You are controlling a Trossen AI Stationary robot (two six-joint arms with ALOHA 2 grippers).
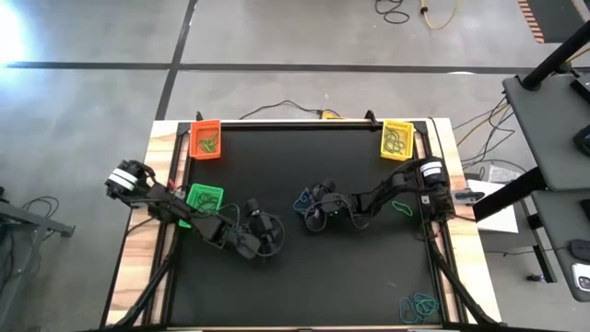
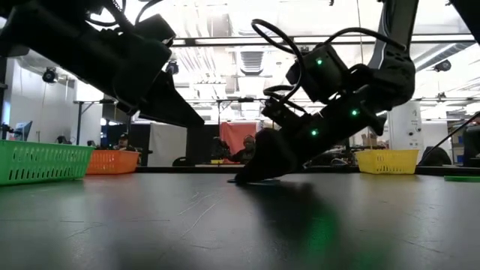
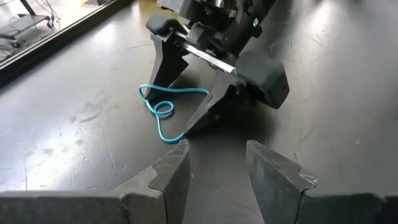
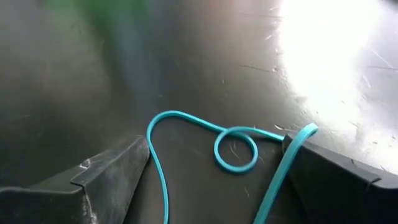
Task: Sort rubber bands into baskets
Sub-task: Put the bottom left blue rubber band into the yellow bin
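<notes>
A teal rubber band [image 4: 235, 149], twisted into a small loop and a larger one, lies flat on the black table mat; it also shows in the left wrist view [image 3: 163, 111]. My right gripper [image 4: 214, 149] is open, its fingertips down at the mat on either side of the band, near the table's middle [image 1: 312, 208]. My left gripper [image 3: 217, 165] is open and empty, just left of it and nearer the front [image 1: 265, 236]. The orange basket [image 1: 206, 138], yellow basket [image 1: 397, 138] and green basket [image 1: 205, 198] hold bands. My right gripper is open around the teal band, slanting down from the table's right. One strand of the band [image 4: 297, 144] lies along the inner edge of one finger [image 4: 329, 174]. The other finger [image 4: 118, 168] stands just outside the band's far curve. The band lies flat on the mat.
A pile of green and blue bands [image 1: 419, 307] lies at the front right corner, and a single green band [image 1: 403, 207] lies by the right arm. Black cables run over the back edge. The mat's near middle [image 1: 313, 286] is bare.
</notes>
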